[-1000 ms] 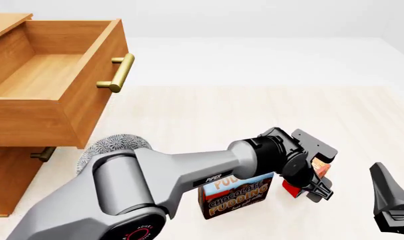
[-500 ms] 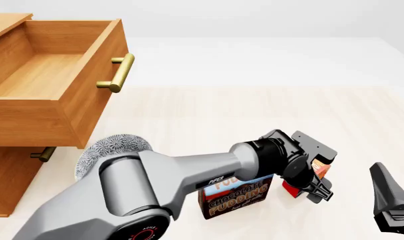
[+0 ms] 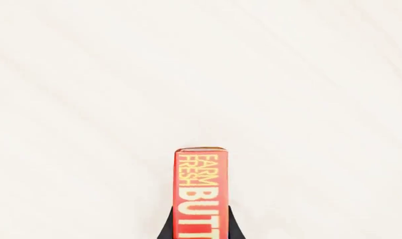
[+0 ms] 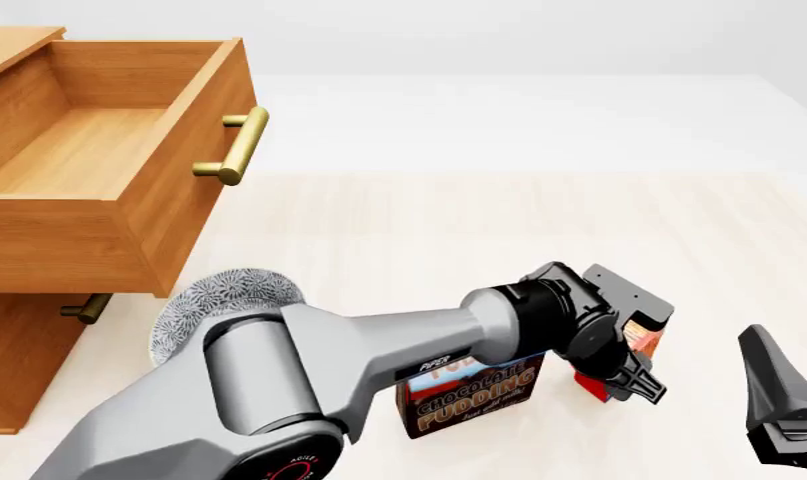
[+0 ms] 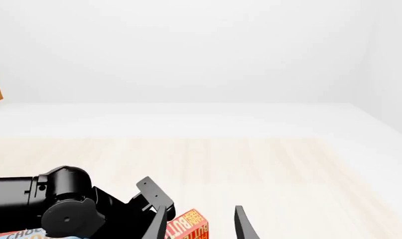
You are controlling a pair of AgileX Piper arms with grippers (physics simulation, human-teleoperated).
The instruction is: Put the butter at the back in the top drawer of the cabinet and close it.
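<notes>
**Butter gripped low, long carry to the drawer ahead**

The cabinet (image 4: 30, 250) is standing at the far left with its top drawer (image 4: 103, 160) pulled wide open. Well apart from it, near the right of the table (image 4: 510, 230), the left arm is reaching past the Chocolate Pudding box (image 4: 473, 392). The left end effector (image 4: 617, 378) is pinching the butter (image 3: 202, 194) between its fingers, the carton just to the right of the pudding box. The risks, as I judge them: the wrist is crowding the pudding box and could topple it on lifting, and a narrow grip on the carton's end could let it twist or slip during the long swing. The right end effector (image 5: 201, 224) is idling with its fingers spread, holding nothing.
</notes>
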